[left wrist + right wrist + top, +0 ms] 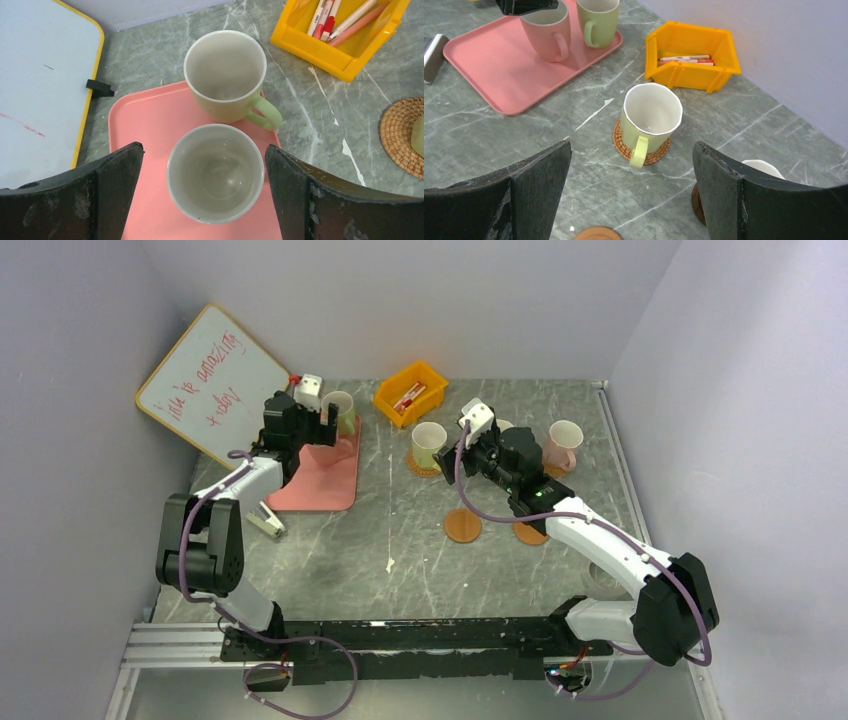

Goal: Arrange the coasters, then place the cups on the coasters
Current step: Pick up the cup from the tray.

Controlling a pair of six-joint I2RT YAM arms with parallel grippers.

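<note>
Two cups stand on the pink tray (145, 125): a pale green one (225, 75) at its far end and a pink one (546, 30) nearer. My left gripper (202, 149) is open, a finger on each side of the pink cup's rim (215, 172), apart from it. Another pale green cup (651, 117) sits on a woven coaster (621, 142). My right gripper (630, 146) hangs open and empty just short of it. A plain orange coaster (462, 526) lies bare; a second (530, 533) is partly under the right arm. A pink cup (563, 445) stands at the back right. A whitish rim (764, 167) shows over a dark brown coaster (696, 202).
A yellow bin (410, 392) holding pens sits at the back middle. A whiteboard (210, 380) leans on the left wall beside the tray. A stapler (265, 522) lies in front of the tray. Walls close in the table on three sides.
</note>
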